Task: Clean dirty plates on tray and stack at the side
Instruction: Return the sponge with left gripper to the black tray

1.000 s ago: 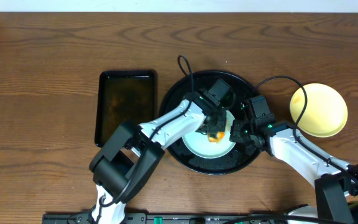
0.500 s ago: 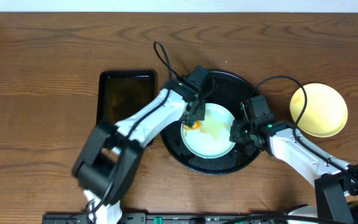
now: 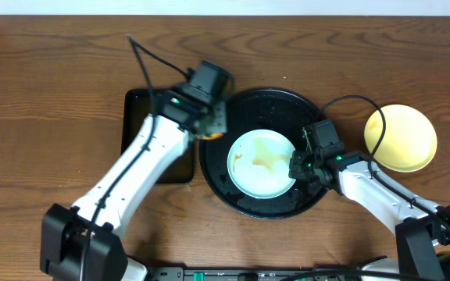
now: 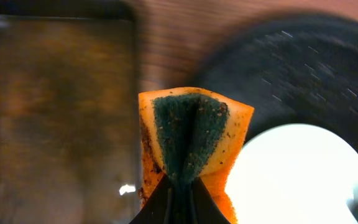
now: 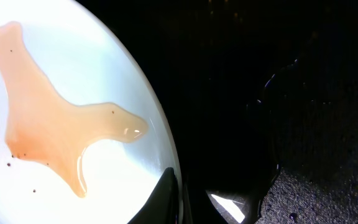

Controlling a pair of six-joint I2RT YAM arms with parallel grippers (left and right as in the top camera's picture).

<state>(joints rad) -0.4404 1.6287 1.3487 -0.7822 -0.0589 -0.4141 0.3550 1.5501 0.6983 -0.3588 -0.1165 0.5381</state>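
Observation:
A pale mint-white plate with a thin brown sauce smear lies in the round black tray; it also shows in the right wrist view. My right gripper is shut on this plate's right rim. My left gripper is shut on an orange sponge with a green scouring face, held over the tray's left rim, apart from the plate. A pale yellow plate lies on the table right of the tray. A second mint-white plate is not in view.
A rectangular black tray lies left of the round tray, partly under my left arm; it also shows in the left wrist view. Brown wood table surrounds everything. Cables run off both arms.
My left gripper has carried the sponge off the plate, up and to the left, to the round tray's left rim. The right gripper and the plate have not moved.

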